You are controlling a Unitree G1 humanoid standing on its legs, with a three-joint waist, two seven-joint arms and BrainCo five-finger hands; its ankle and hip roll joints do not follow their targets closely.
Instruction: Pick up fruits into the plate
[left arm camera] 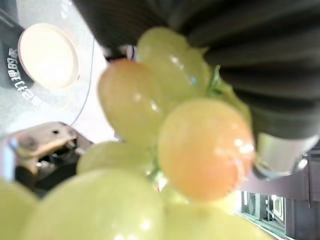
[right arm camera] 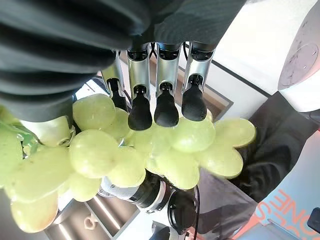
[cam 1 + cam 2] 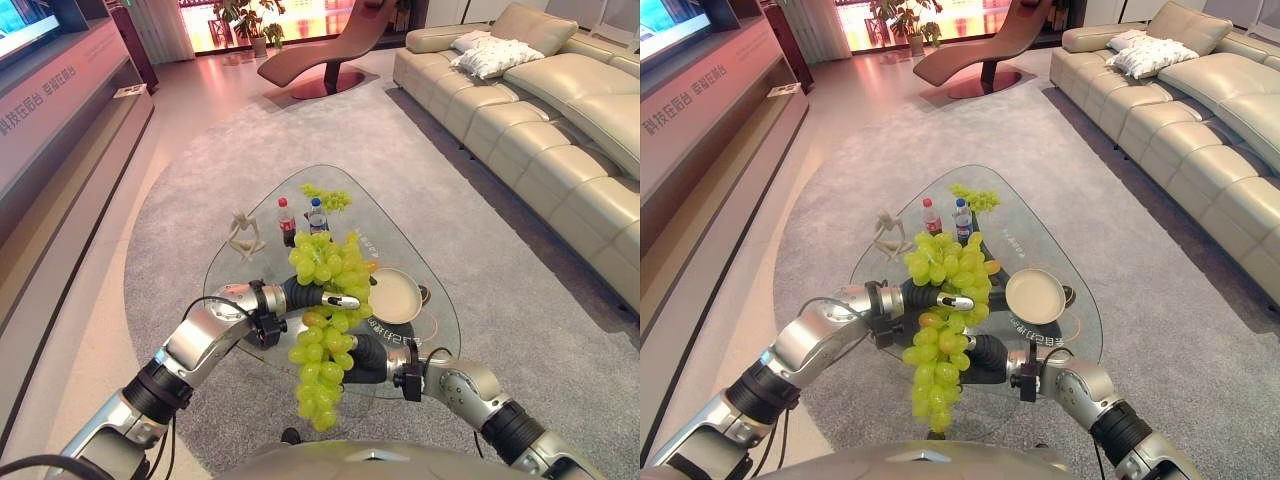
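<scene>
A big bunch of green grapes [image 3: 325, 330] is hanging in the air over the near edge of the glass table [image 3: 260, 200], left of the cream plate [image 3: 394, 295]. The left hand [image 3: 318, 299] is reaching in from the left and its fingers are closed around the top of the bunch. The right hand [image 2: 160, 100] is coming from the right, lower, with fingers curled in around the grapes.
</scene>
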